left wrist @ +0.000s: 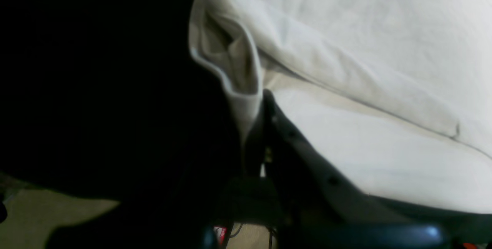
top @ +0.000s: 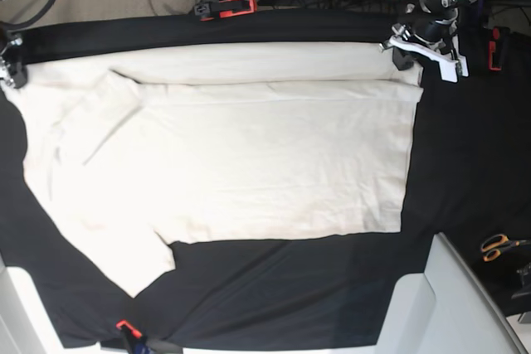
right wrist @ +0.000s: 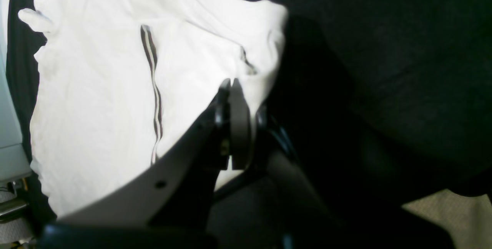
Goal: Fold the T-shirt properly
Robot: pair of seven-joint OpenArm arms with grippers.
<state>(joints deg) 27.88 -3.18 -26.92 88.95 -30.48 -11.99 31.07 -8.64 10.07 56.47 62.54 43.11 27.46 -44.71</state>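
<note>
Base view: both grippers pinch the T-shirt far edge corners.

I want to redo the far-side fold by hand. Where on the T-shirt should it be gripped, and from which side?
Grip the T-shirt at the two far corners of its already folded strip, where the left claw and right claw are shut on it now. Come from the far table edge: that hem lies straight, with black cloth bare beside it.

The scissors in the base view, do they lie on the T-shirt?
No, the scissors lie on the black cloth, apart from the T-shirt.
</note>
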